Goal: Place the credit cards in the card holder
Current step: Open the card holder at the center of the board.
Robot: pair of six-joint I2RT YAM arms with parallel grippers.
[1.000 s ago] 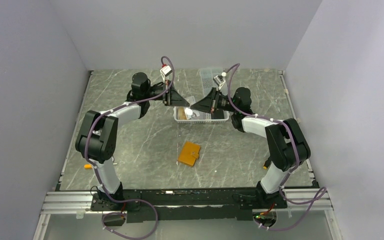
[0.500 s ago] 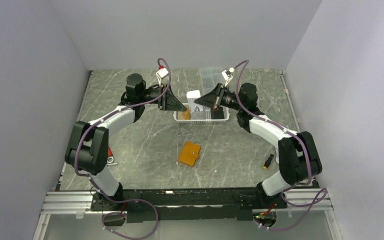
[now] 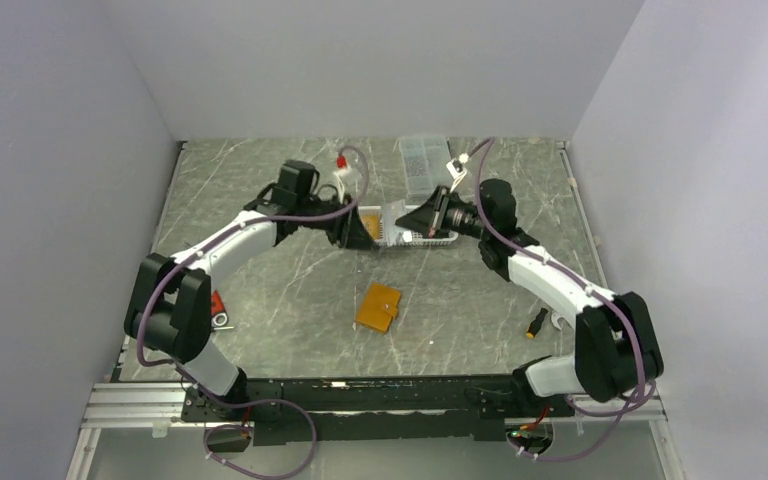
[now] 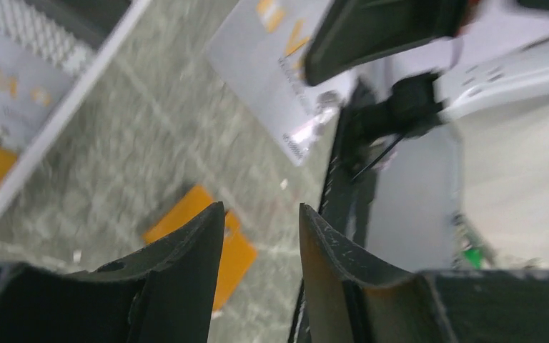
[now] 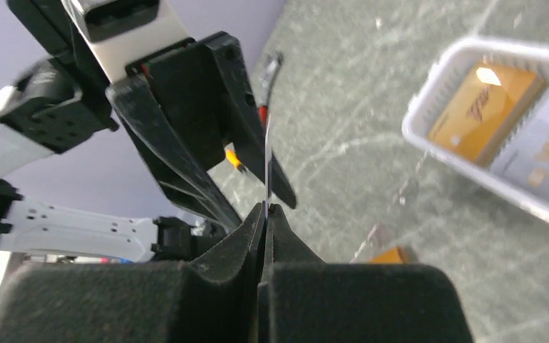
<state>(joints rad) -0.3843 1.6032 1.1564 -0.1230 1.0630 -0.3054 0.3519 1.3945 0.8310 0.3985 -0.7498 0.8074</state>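
Right gripper [image 5: 264,211]: clamped on a pale card [image 4: 264,53], pinched near one edge. In its own wrist view the card shows edge-on, a thin line rising from the fingertips.

Card position: in the air over the table [image 3: 260,290], just beside the basket [image 3: 444,240] and close in front of the left gripper [image 4: 261,211].

Left gripper: jaws apart, nothing between them, pointing toward the card.

Wallet [image 3: 378,307]: flat on the table, nearer the arm bases and well apart from the basket. It seems folded; I cannot tell whether the snap is done up.

In the basket: a gold card [image 5: 482,107] and another pale card [image 5: 547,153].

Handling, my judgement:
- Card is light, thin, stiff but springy, with glossy faces, so it is likely slippery.
- A pinch at one edge may let it pivot. Better to grip across both flat faces near a short end, leaving the far end free to enter a slot.
- A handover needs the second grip firm before the first lets go.
- Wallet is soft and light and will probably slide on the smooth table, so it should be pinned or held open by one gripper while the other feeds the card in.
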